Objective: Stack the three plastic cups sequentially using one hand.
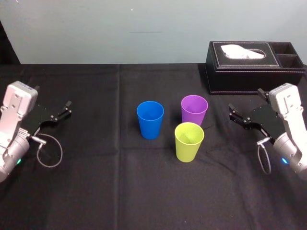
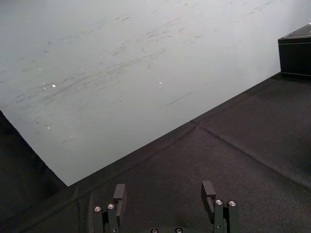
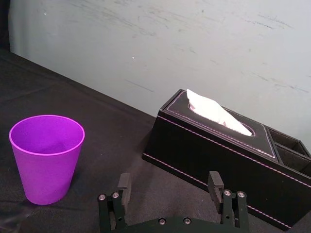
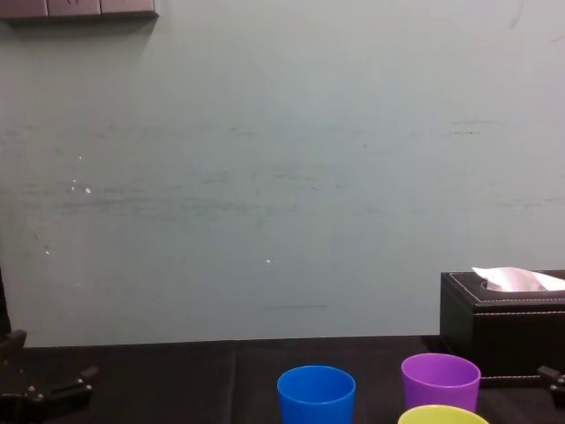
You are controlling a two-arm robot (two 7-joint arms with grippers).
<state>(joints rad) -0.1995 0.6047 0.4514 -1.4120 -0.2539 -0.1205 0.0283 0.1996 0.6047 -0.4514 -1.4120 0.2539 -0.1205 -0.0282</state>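
Head: blue cup [image 1: 150, 120], purple cup [image 1: 194, 110] & green cup [image 1: 189, 142] stand upright, mouths up, close together mid-worktop [image 1: 96, 191], ready for nesting. The left gripper [image 1: 53, 96] and right gripper [image 1: 245, 99] sit off to either side. Wrists: both grippers' fingers [image 3: 215, 180] are spread & empty, and the purple cup is nearest the right gripper, prob. first pick. Chest: cups unstacked, nothing started.

Blue cup [image 1: 150, 120], purple cup [image 1: 194, 110], yellow-green cup [image 1: 189, 142] (black cloth [image 1: 96, 191], black tissue box [image 1: 240, 76], pale stitching)
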